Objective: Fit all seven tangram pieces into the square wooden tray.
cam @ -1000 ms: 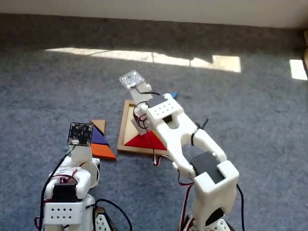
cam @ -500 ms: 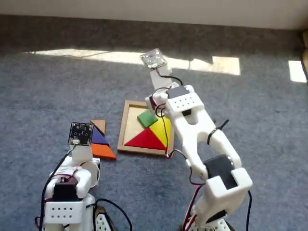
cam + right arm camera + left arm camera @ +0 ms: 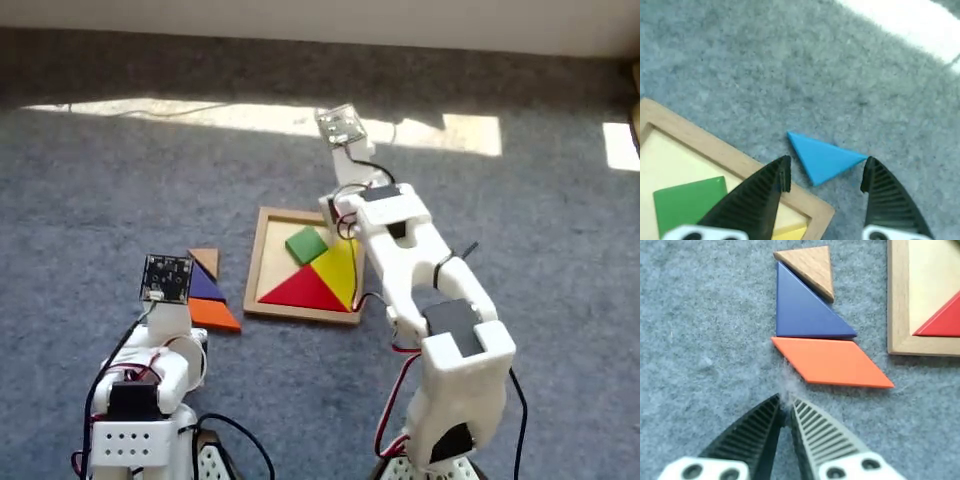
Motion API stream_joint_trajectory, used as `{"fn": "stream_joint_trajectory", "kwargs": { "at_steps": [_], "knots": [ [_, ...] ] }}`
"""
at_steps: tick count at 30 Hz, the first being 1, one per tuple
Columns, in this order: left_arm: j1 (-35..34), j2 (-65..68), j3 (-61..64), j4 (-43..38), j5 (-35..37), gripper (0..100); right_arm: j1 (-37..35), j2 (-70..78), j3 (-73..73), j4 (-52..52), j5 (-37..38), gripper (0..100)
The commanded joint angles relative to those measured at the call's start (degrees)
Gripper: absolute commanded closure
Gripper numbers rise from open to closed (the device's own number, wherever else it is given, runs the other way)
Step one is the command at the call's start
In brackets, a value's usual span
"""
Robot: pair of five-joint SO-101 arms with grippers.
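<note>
The square wooden tray (image 3: 262,262) holds a green square (image 3: 306,244), a yellow triangle (image 3: 341,271) and a red triangle (image 3: 299,290). Left of it on the carpet lie a plain wooden triangle (image 3: 810,265), a dark blue triangle (image 3: 802,310) and an orange parallelogram (image 3: 832,362). My left gripper (image 3: 786,410) is shut and empty, just short of the parallelogram. A light blue triangle (image 3: 825,159) lies on the carpet beyond the tray's far corner (image 3: 740,159). My right gripper (image 3: 826,175) hangs open over it, one finger on each side.
Grey carpet covers the whole floor, with a bright sunlit strip (image 3: 250,115) beyond the tray. The right arm (image 3: 400,250) stretches along the tray's right edge. The left arm's base (image 3: 135,400) sits near the front left.
The right arm has swung from over the tray to beyond its far right corner, uncovering the green square and the yellow triangle. The left arm has not moved.
</note>
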Motion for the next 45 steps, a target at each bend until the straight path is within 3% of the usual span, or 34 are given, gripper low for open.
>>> {"fn": "stream_joint_trajectory", "kwargs": {
  "at_steps": [1, 12, 19, 23, 27, 38, 45],
  "knots": [
    [0.75, -0.48, 1.45, -0.88, -0.35, 99, 0.57, 0.31, -3.47, -4.09, 4.22, 77.1],
    [0.75, -0.48, 1.45, -0.88, -0.35, 99, 2.59, 7.08, -6.81, -6.81, 5.01, 77.2],
    [0.75, -0.48, 1.45, -0.88, -0.35, 99, 4.70, 12.00, -11.12, -6.73, 5.10, 88.9],
    [0.75, -0.48, 1.45, -0.88, -0.35, 99, 5.23, 11.91, -11.47, -5.76, 5.10, 89.7],
    [0.75, -0.48, 1.45, -0.88, -0.35, 99, 5.32, 11.56, -11.56, -0.84, 10.11, 89.8],
    [0.75, -0.48, 1.45, -0.88, -0.35, 99, 5.58, 3.38, -10.95, 0.13, 10.11, 89.6],
    [0.75, -0.48, 1.45, -0.88, -0.35, 99, 5.67, 3.12, -10.95, 0.13, 1.05, 89.6]
  ]
}}
